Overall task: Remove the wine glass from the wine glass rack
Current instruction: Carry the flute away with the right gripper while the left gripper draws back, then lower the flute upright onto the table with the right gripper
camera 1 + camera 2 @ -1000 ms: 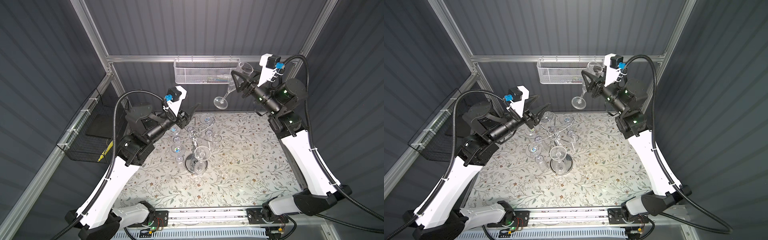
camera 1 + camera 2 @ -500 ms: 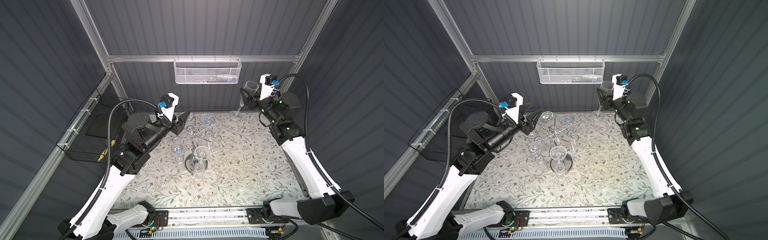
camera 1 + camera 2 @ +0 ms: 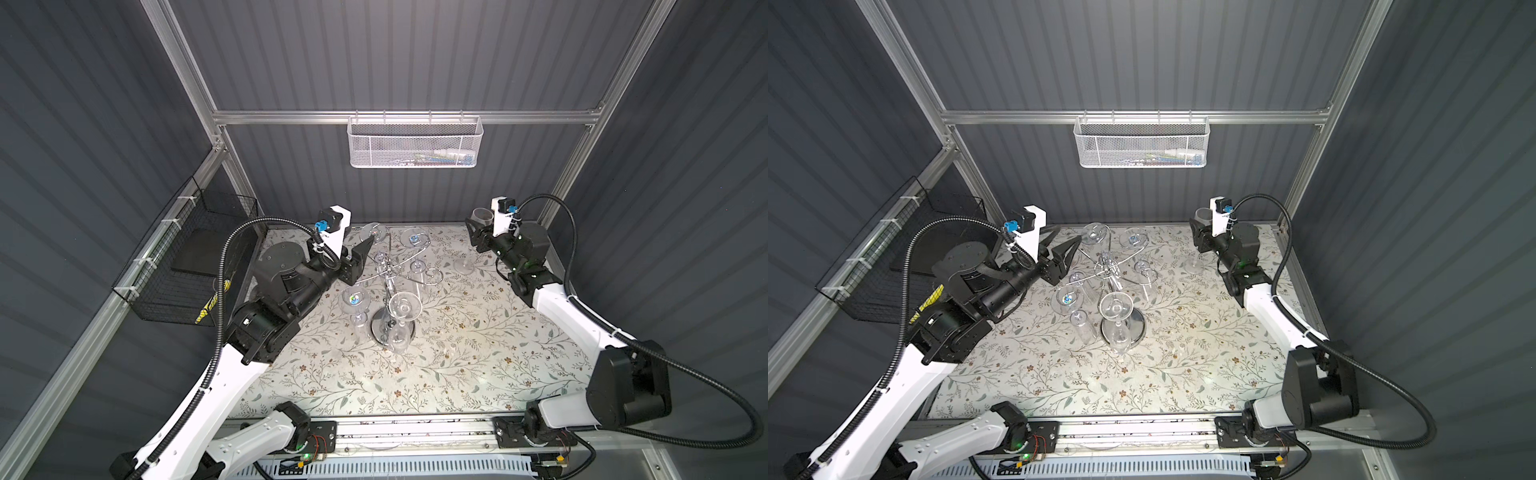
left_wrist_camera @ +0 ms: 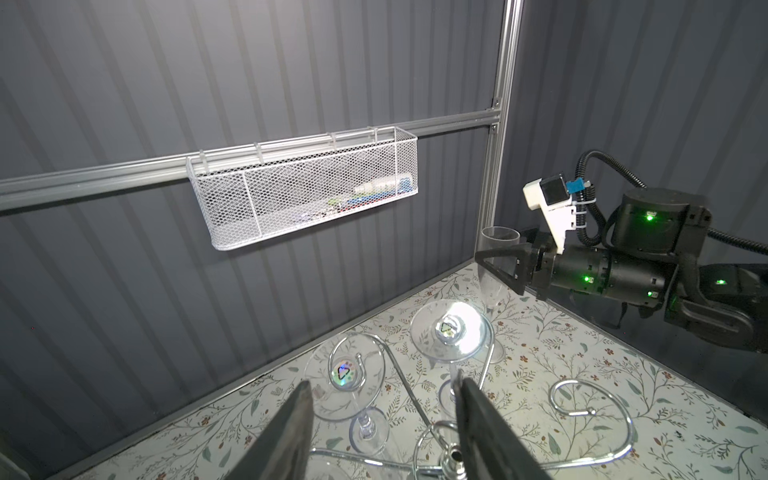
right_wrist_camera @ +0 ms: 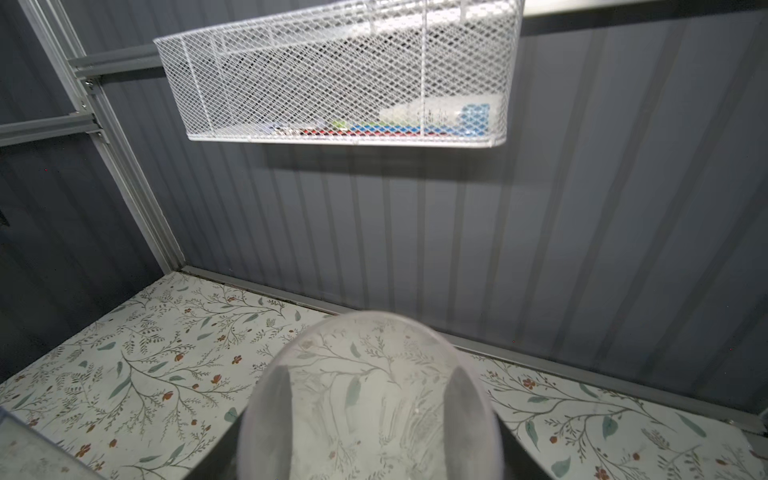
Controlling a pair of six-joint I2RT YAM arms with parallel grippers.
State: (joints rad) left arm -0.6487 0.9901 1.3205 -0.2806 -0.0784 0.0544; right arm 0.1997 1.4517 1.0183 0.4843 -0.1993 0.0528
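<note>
my right tool clamps the wine glass near the far right corner of the surface; my left tool gapes beside the rack.

Lowers wine glass in right gripper from white basket height to table corner; tilted before, upright now; drops left gripper beside wine glass rack.

Wine glass blurred, bottom off-frame
</note>
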